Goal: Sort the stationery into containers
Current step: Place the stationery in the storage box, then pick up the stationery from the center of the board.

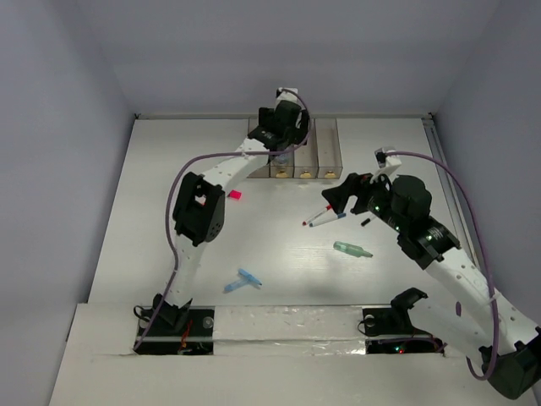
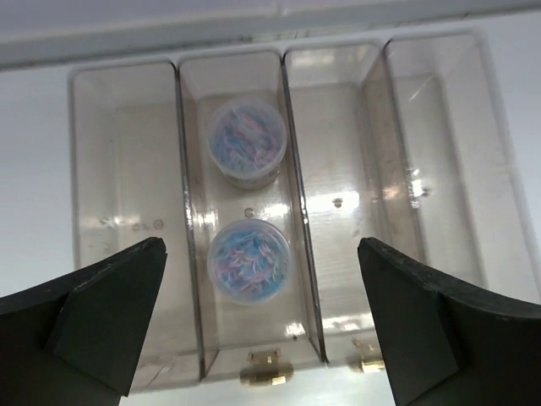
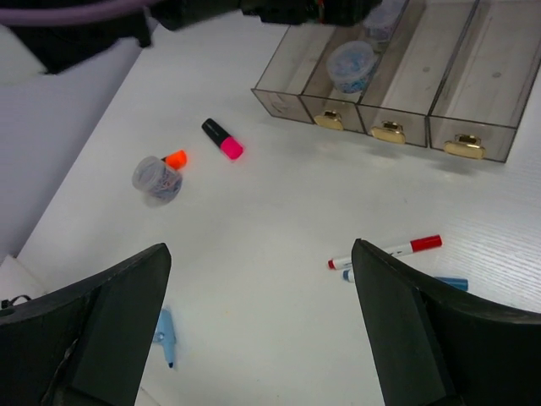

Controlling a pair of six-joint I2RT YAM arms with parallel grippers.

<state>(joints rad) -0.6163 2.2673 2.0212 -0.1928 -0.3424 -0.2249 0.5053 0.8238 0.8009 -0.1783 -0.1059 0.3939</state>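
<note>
Over the row of four clear-brownish rectangular bins [image 2: 127, 211], our left gripper [image 2: 260, 245] hangs wide open, with two round clear jars [image 2: 248, 260] in the second bin from the left. Our right gripper [image 3: 260, 249], equally wide, hovers above the red-capped white pen [image 3: 389, 251] and the blue-capped pen [image 3: 448, 283], which lie side by side. We're too high to pinch either!

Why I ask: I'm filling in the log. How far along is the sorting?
Done: two jars sit in one compartment of the bins. In hand: nothing; the left gripper is open over the bins, the right gripper open above the table. Left on the table: a third jar, orange marker, pink marker, red pen, blue pen, green piece, light-blue pieces.
</note>
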